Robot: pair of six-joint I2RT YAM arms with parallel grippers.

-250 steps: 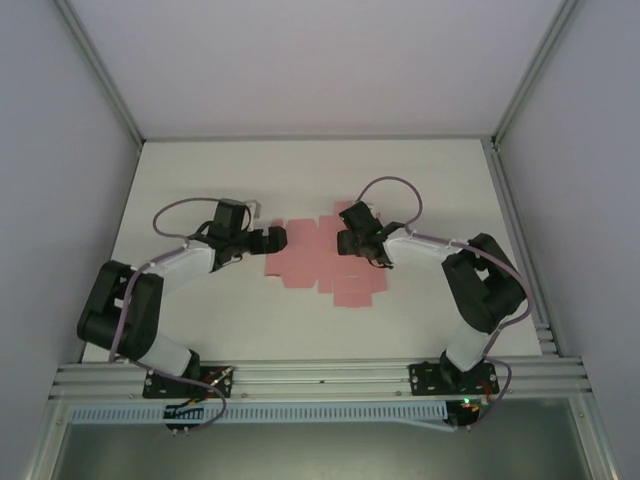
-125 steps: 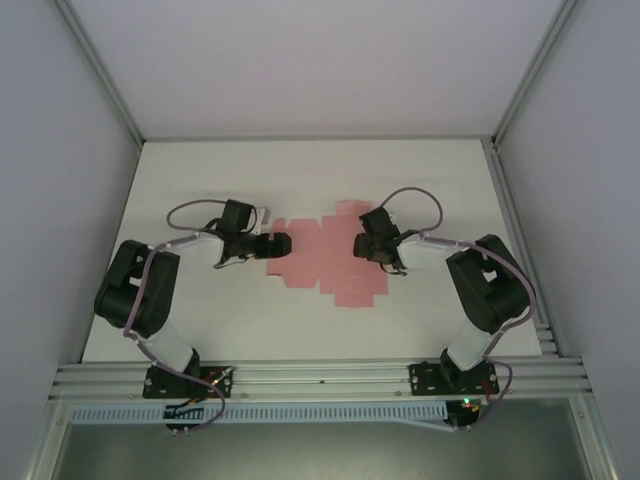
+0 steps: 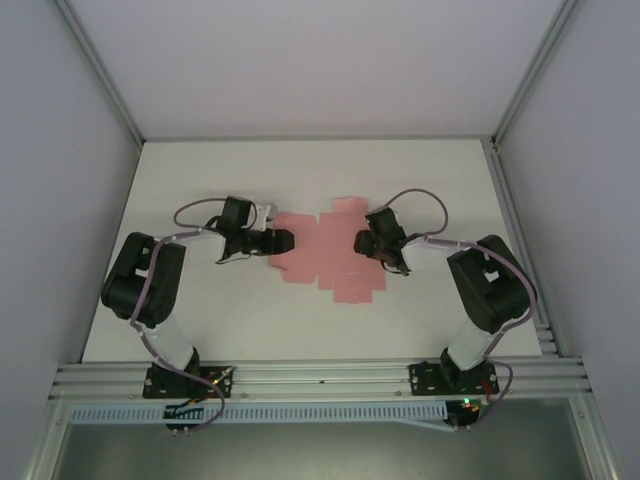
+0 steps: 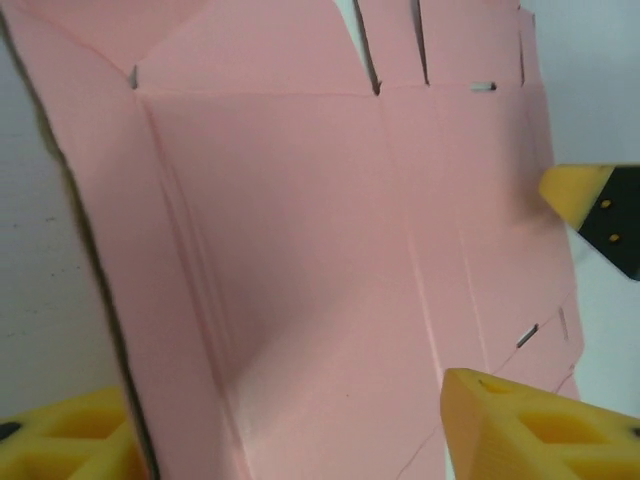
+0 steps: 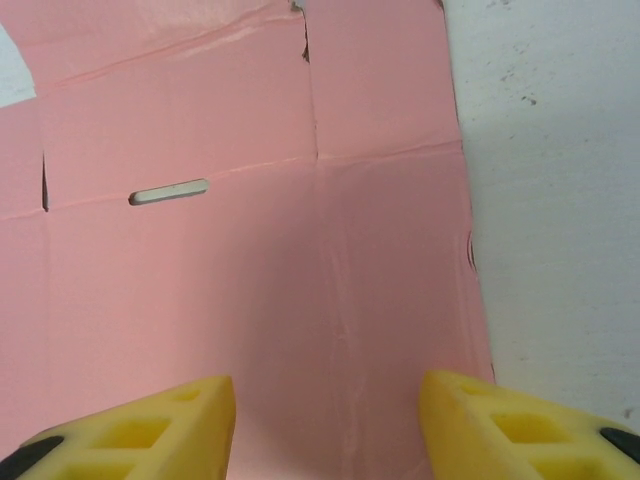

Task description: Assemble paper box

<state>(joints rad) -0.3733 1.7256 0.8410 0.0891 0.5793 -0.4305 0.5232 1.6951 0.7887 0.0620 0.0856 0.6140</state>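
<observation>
Box (image 3: 322, 255) lies mostly flat between left hand (image 3: 285, 240) and right hand (image 3: 360, 242) — both half-spread — first fold needs a flap lifted.

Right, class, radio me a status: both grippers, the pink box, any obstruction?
Left gripper open at paper box left edge. Right gripper open over its right side. Box unfolded, mostly flat. No obstruction.

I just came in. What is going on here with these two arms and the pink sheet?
Two robot arms are assembling a paper box, which lies as a flat pink die-cut sheet on the white table. The left gripper is at the sheet's left edge and the right gripper at its right side. Both are open, yellow fingers spread over the card. The box seems not yet folded up.
</observation>
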